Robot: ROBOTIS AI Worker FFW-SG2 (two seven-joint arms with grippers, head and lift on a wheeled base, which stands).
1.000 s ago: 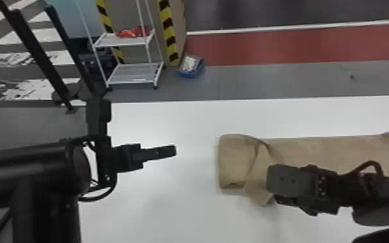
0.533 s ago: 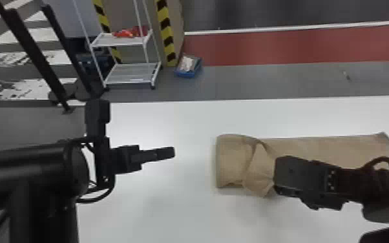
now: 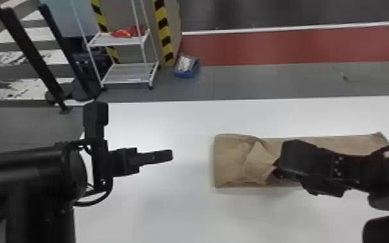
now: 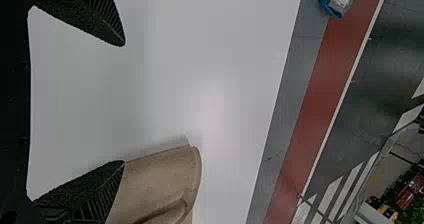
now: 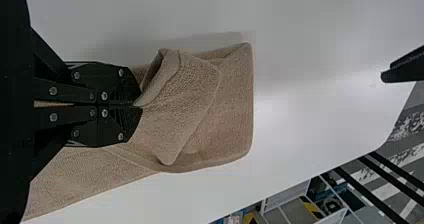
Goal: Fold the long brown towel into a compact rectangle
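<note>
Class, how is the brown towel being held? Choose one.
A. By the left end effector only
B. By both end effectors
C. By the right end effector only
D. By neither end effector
C, because the right end effector is shut on a fold of the towel, while the left end effector is open.

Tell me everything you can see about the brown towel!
The towel is light brown, soft-looking cloth with a slightly bumpy surface. It lies long and low on the white table, stretching toward the robot's right. Its left end looks doubled over, with a rounded edge. On top sits a crooked, rumpled flap that doesn't line up with the rest. The robot's right claw is shut on the cloth, pinching it at that flap.
</note>
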